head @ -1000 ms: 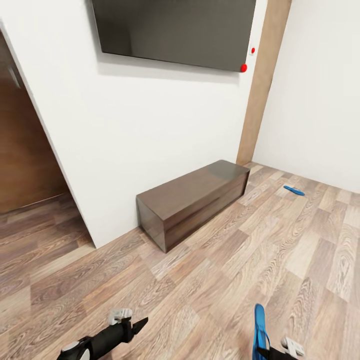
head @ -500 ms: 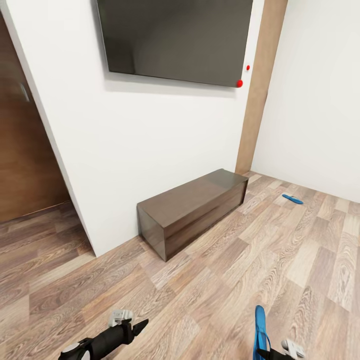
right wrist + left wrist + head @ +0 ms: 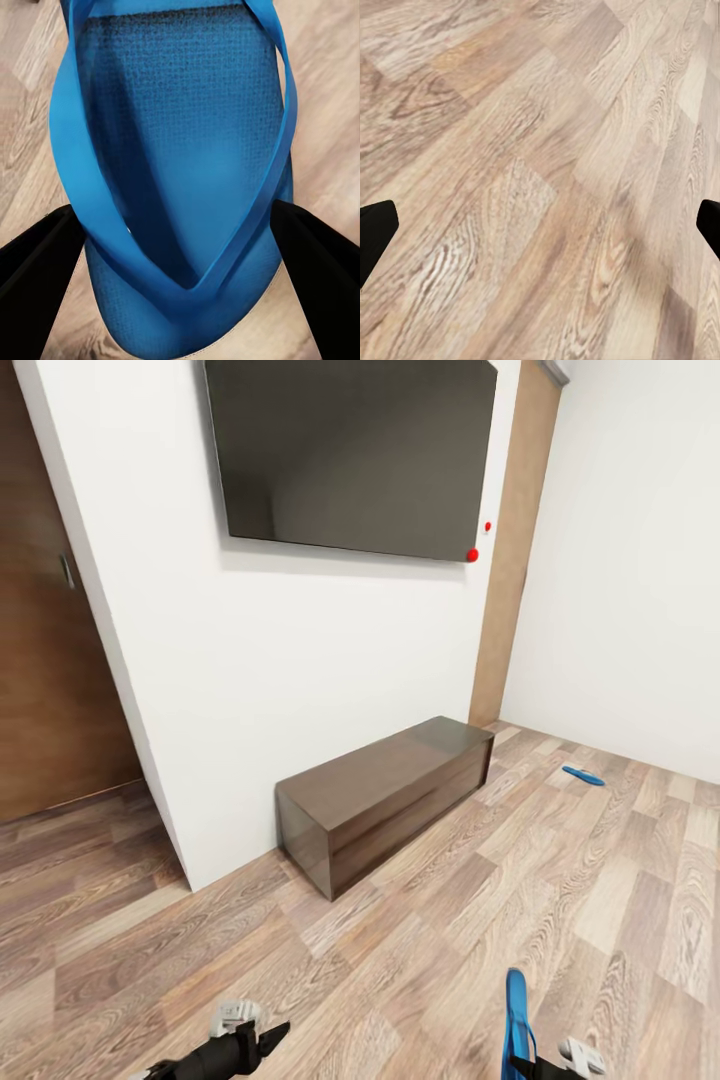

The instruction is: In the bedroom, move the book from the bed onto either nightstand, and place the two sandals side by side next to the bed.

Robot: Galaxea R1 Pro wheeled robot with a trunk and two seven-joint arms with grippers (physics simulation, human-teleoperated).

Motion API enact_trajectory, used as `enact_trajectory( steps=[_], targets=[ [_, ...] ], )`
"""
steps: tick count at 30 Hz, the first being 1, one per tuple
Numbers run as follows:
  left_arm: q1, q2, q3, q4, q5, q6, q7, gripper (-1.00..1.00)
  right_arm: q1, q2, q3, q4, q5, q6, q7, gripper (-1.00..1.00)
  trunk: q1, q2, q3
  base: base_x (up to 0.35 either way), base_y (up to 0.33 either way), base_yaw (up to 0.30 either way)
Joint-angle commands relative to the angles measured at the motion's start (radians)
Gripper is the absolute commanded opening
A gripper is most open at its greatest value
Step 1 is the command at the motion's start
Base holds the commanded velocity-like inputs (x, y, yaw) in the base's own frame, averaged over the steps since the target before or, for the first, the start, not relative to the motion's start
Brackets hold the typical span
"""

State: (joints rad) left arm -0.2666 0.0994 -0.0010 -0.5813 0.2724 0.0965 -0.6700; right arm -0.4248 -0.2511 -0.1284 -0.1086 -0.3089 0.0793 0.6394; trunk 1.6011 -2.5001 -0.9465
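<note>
— Right gripper (image 3: pixel 180 225)?
— Clamped on a flat bright blue flip-flop sandal (image 3: pixel 176 150), black fingers (image 3: pixel 37 270) pressing either side of the sole near the strap's meeting point. In the head view, same blue sandal (image 3: pixel 516 1010) held on edge, low at the frame's bottom right, above the grey-brown wood plank floor (image 3: pixel 560 900).
— Left gripper (image 3: pixel 540 225)?
— Spread wide, black fingertips (image 3: pixel 375 232) at opposite edges of the wrist view, nothing between them but plank floor (image 3: pixel 547 165). In the head view, left gripper (image 3: pixel 268 1035) low at the bottom left, pointing forward over the boards.
— Second sandal?
— Another bright blue flip-flop (image 3: pixel 583 775) lying flat on the floor, far ahead to the right, near the white side wall (image 3: pixel 630 560), well apart from the held one.
— Further out?
— Low dark brown wooden cabinet with a glossy top (image 3: pixel 385 800) set against the white front wall (image 3: pixel 300 660). Above it, a large dark flat screen (image 3: pixel 355 455) mounted on that wall, small red dot (image 3: pixel 472 555) at its lower right corner. Tan wooden vertical strip (image 3: pixel 510 560) at the room's corner. Brown wooden panel (image 3: pixel 45 660) off to the left past the wall's edge.
</note>
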Motion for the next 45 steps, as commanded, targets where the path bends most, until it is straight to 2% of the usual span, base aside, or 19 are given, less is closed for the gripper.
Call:
enact_trajectory(
  steps=[1,37,45],
  targets=[
    [0.0,0.0,0.0,0.001,0.011,0.008,-0.005,1.0,0.0,0.001,-0.007,0.0,-0.001,0.008,0.004,-1.0,-0.001,0.0,0.003,0.0,0.0,0.0],
    [0.0,-0.004,-0.001,0.017,0.013,0.006,0.001,1.0,0.0,0.001,-0.008,0.0,-0.001,0.008,0.0,-1.0,-0.135,0.245,0.117,0.0,0.0,0.0],
    [0.0,-0.004,-0.001,0.017,0.013,0.005,0.001,1.0,0.0,0.001,-0.008,0.0,-0.001,0.008,0.0,-1.0,-0.135,0.245,0.117,0.0,0.0,-0.026]
  ],
)
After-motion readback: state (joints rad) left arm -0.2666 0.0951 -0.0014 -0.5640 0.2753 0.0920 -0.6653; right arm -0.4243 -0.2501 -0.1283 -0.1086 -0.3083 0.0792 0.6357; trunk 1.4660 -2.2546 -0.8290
